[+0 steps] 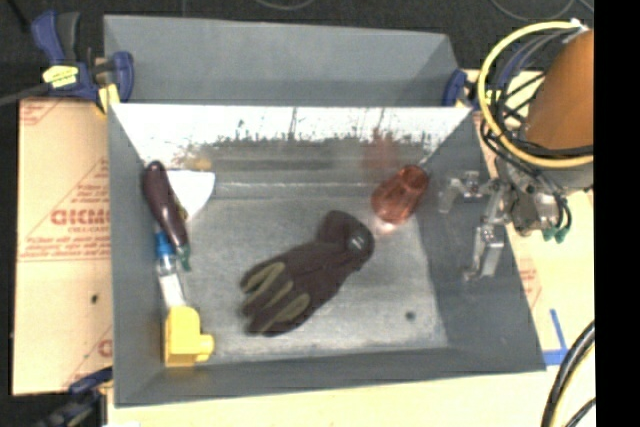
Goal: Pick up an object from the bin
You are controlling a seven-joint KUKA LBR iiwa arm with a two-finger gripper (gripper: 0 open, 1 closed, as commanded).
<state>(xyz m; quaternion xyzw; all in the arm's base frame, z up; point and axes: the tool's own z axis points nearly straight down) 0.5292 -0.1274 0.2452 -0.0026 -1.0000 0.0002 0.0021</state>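
The gripper [470, 225] is seen at the right of the frame, hung over the sloped right wall of the grey bin [290, 65], not over the flat floor. Its two metal fingers are held apart, w/ nothing between them. No obj. is gripped.

Nearest to it is a reddish see-through cup [400, 195], lying on its side in the upper right of the bin floor, near the gripper's left but apart from it. Just below-left of the cup, approx. mid-floor, a dark glove [305, 275] is laid flat, cuff toward the cup, its olive-tipped digits pointed to the lower left.

The rest is kept along the left side, well apart from the gripper:
- A dark maroon handle [163, 205] is set at the upper left.
- A white scrap [195, 187] is beside the handle.
- A blue-and-white piece [165, 260] is below the handle.
- A yellow block [185, 337] is in the lower left corner.

Above the gripper, at the right edge, the arm's orange cover [565, 95] is ringed by yellow cables [500, 65].
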